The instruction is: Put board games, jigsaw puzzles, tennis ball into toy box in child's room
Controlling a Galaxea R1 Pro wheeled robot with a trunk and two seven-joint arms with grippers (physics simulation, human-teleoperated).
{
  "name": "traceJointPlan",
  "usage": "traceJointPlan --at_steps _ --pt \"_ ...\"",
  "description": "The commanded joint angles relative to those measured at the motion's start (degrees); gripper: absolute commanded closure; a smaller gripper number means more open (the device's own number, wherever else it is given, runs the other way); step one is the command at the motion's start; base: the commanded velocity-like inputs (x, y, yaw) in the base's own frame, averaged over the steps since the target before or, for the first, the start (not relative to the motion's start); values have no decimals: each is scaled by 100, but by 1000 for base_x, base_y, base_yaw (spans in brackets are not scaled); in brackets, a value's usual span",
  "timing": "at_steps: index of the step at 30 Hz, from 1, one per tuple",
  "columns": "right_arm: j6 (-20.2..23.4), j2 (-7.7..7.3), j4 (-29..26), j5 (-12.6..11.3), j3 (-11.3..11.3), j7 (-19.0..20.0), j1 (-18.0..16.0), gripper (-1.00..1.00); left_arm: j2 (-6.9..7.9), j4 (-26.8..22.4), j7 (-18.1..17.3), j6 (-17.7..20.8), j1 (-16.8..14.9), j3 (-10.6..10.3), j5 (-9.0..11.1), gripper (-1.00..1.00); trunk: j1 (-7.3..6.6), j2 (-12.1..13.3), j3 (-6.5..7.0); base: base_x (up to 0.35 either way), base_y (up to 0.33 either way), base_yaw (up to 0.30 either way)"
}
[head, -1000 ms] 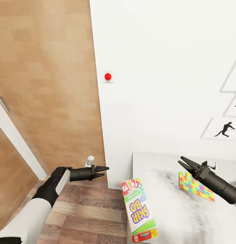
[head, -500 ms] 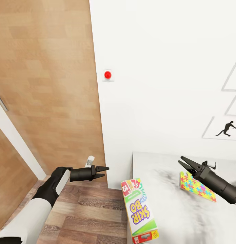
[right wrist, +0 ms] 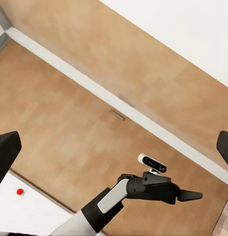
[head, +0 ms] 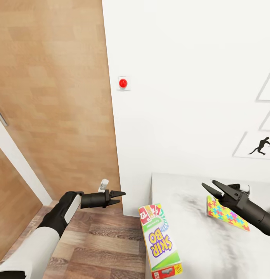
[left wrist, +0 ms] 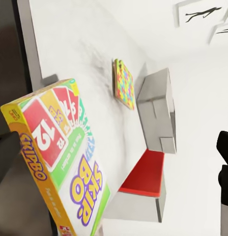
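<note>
The left end effector hung over the wood floor, just beside the counter's near corner, with its fingers spread wide and nothing between them. The right end effector hovered above the counter with its fingers spread wide, also empty, just beside the jigsaw.

The Skip-Bo box lay at the counter's edge nearest the floor, its long side running along that edge and part of it jutting past the rim. In the left wrist view the box was close to the camera, and the jigsaw lay flat farther along the counter. Beyond the jigsaw stood the grey toy box with sloping sides, and next to it something flat and red; what that was could not be told.

On the white wall sat a red button, and a black runner print hung to the right. A wood-panelled door stood left of the wall. The right wrist view looked across at the left arm in front of that panelling.
</note>
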Motion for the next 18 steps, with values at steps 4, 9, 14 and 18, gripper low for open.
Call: traceJointPlan --at_steps 4,9,14,18 --pt "31 -4 -2 31 -8 179 -5 -100 -6 144 2 23 -2 -17 24 -100 90 -169 -81 0 0 0" --pt "31 -2 -3 49 -9 256 -5 -100 -35 461 15 1 1 -12 25 -100 200 -370 -170 0 0 0" --pt "31 1 -1 61 -10 275 -5 -100 -74 686 24 -22 1 -9 26 -100 309 -570 -260 0 0 0" --pt "31 13 1 70 -9 276 -5 -100 -110 794 25 -43 0 2 28 -100 397 -731 -332 0 0 0"
